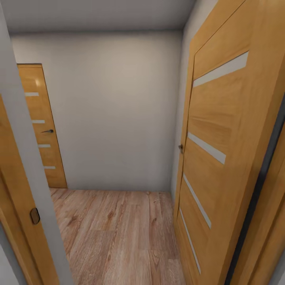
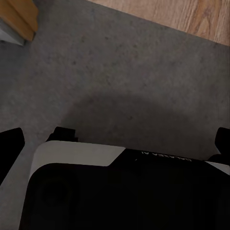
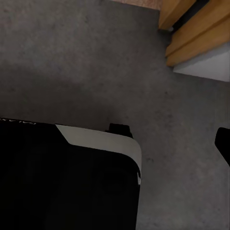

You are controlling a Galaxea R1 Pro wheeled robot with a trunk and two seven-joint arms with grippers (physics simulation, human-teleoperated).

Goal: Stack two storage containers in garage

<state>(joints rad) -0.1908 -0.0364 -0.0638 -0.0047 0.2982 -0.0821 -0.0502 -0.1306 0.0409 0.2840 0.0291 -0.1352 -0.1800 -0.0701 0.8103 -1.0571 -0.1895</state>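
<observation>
The head camera looks through a doorway into a small hallway with a light wood-plank floor (image 1: 114, 233) and a plain pale wall (image 1: 114, 111) straight ahead. An open wooden door (image 1: 221, 158) with narrow pale glass strips swings in at the right, its small handle at mid-height. A second, closed door (image 1: 41, 126) of the same make stands at the far left corner, with a dark lever handle. A wooden door frame (image 1: 27, 158) runs up the near left edge.

Both wrist cameras look down at the dark grey, speckled concrete floor (image 2: 120, 72) beneath the robot. In the left wrist view the robot's black and white base (image 2: 120, 191) sits on that concrete, and the plank floor begins at the threshold beyond it (a wooden door-frame corner shows nearby). The right wrist view shows the same base (image 3: 67, 177) and another wooden frame foot (image 3: 191, 28).

Dark shapes at the edges of the wrist views may be fingertips, but whether either gripper is wide or closed cannot be told.
</observation>
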